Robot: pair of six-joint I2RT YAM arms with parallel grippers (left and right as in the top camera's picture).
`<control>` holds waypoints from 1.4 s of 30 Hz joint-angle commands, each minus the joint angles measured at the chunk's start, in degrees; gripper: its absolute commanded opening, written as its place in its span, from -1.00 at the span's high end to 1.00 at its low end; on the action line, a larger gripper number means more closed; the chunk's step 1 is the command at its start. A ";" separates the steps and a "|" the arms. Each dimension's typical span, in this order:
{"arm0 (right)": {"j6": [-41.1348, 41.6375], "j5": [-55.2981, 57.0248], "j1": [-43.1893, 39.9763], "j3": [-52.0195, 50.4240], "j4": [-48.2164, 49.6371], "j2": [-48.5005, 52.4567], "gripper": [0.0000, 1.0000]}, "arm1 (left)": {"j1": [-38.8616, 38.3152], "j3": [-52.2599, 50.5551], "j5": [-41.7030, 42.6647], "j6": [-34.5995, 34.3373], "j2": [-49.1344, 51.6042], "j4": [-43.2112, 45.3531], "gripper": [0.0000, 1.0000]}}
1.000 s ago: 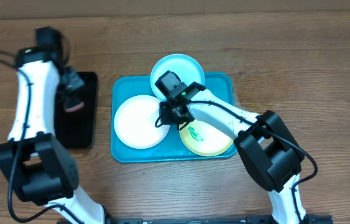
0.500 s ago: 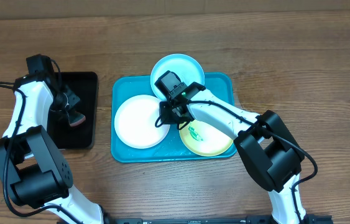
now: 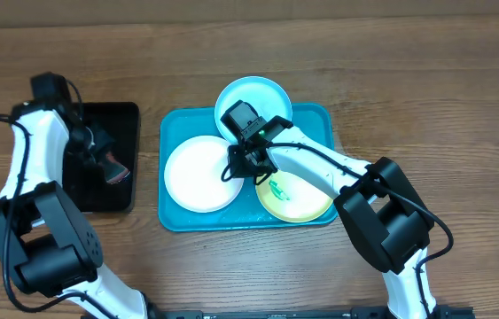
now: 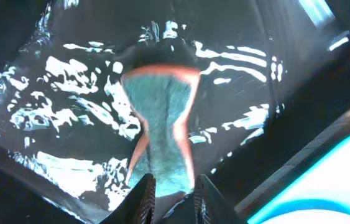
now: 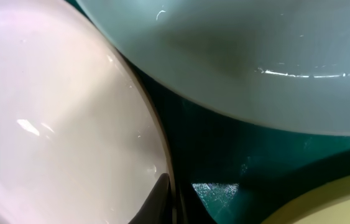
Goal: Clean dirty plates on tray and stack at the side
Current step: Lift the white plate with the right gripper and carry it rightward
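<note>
Your left gripper (image 4: 173,196) is opening to let go of the near end of a sponge (image 4: 162,118) with a teal-grey face and orange edges, which is over the wet, glossy floor of the black tray (image 3: 127,124). A second ago that gripper sat near the tray's far end. Now it has swung toward you, over the middle of the tray, and the sponge has come with it.

Nothing on your right side has changed. The right gripper (image 3: 238,165) stays at the right edge of the white plate (image 3: 198,175). In the wrist view the fingers stand close together with the plate's rim running down between them, so they are pinched narrow on that rim.

All three plates lie where they were in the turquoise tray (image 3: 322,120) on the wooden table (image 3: 426,80):
- The white plate is at the left.
- The light cyan plate (image 3: 262,96) is at the far side, with its far rim hanging over the tray's edge.
- The yellow-green plate (image 3: 302,202) is at the near right, partly under the right arm, and carries a small green smear (image 3: 277,188).
</note>
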 commanded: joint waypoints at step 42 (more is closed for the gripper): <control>-32.22 53.70 18.67 17.03 -6.67 -13.57 0.92 | 1.11 9.97 2.32 0.66 -0.02 -3.48 -1.00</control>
